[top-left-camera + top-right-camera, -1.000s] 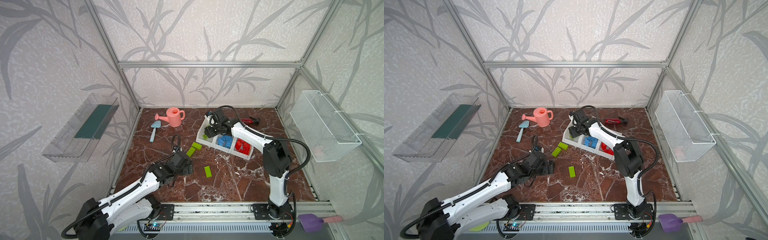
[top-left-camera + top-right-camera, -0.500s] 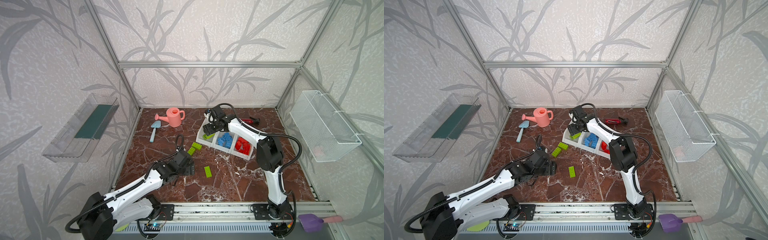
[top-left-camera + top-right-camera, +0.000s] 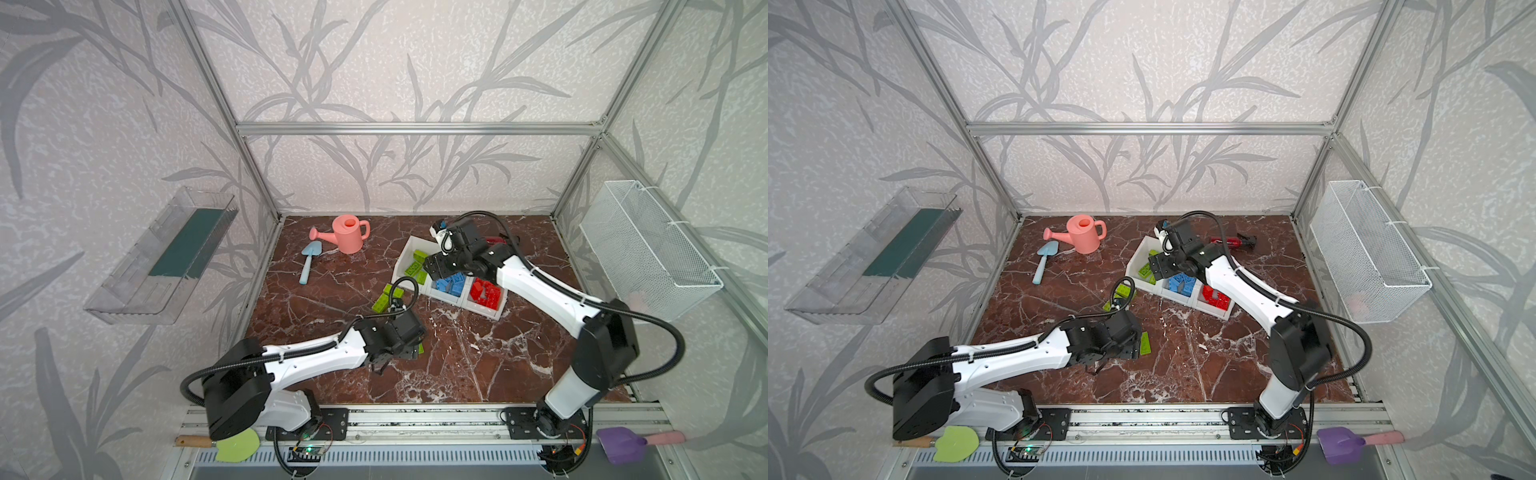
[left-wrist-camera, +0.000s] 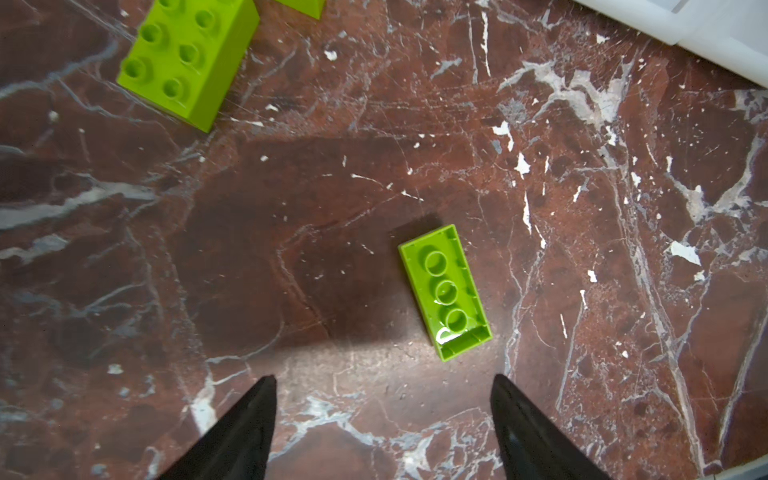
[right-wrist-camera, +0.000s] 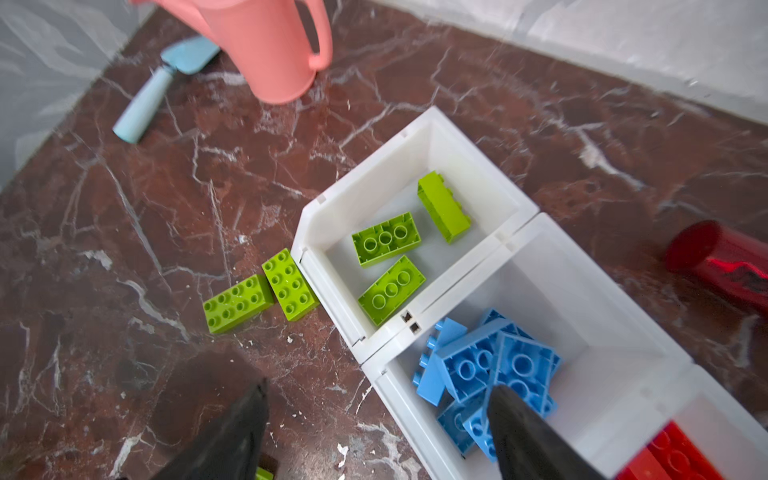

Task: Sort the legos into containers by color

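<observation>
Left gripper (image 4: 383, 378) wide open, empty, low over marble floor (image 4: 332, 208). Upside-down green lego (image 4: 444, 291) lies flat just ahead of its fingertips (image 4: 259, 399), nearer one finger than the other, touching neither. Studs-up green lego (image 4: 187, 58) sits farther ahead toward the other finger, well apart from the first. In a top view this gripper's body half covers the upside-down lego (image 3: 1145, 343)

Right gripper (image 5: 379, 384) also spread wide, nothing held, hovering at the front edge of the containers (image 5: 395, 174): one finger over bare floor, the other over the middle bin with the blue legos (image 5: 490, 365). End bin straight ahead of the tips holds three green legos (image 5: 386, 237). Pair of green legos (image 5: 237, 301) lies side by side on the floor ahead of the floor-side finger, the nearer one just beside that bin's outer wall. Red legos (image 5: 673, 453) in the third bin, beyond the bin-side finger. Pink watering can (image 5: 270, 50) and blue trowel (image 5: 153, 91) well ahead; red spray bottle (image 5: 715, 257) past the bins
</observation>
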Available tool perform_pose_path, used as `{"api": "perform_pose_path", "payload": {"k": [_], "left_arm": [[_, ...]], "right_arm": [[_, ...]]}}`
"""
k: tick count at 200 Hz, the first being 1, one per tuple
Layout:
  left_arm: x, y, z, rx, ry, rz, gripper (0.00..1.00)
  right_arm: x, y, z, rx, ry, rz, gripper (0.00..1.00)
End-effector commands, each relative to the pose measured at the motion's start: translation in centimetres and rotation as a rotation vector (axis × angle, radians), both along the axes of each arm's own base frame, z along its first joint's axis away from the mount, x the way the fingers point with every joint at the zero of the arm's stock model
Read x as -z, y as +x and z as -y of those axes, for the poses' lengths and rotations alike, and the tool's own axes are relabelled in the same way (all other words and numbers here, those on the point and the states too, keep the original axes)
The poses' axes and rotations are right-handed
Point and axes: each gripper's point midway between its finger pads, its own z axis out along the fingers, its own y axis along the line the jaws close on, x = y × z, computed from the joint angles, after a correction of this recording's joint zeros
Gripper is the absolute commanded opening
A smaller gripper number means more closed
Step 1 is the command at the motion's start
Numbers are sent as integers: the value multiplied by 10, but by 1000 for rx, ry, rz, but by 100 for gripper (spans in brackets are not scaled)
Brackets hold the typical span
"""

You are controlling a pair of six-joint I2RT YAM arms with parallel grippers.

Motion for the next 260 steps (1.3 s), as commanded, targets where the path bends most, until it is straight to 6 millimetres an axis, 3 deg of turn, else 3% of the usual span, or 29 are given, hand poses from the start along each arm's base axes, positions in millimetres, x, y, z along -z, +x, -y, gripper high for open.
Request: {"api": "perform_pose_path", "payload": {"k": [1, 55, 113, 196, 238, 260], "left_arm": [[-1, 3, 9, -80, 18, 14, 81], [18, 4, 17, -120, 67, -41, 76], [39, 6, 31, -123, 98, -91, 70], [61, 8, 33, -138, 101, -157, 42], [56, 11, 32, -135, 100, -146, 32], [44, 18, 29, -133, 94, -120, 31]], "right_arm": [[-5, -17, 22, 82, 50, 38, 84], [13, -76, 71, 150, 65, 47, 84], [35, -116, 101, 185, 64, 27, 84], [44, -126, 108, 185, 59, 17, 83], [43, -127, 107, 181, 62, 19, 84], [43, -128, 107, 175, 63, 14, 83]]}}
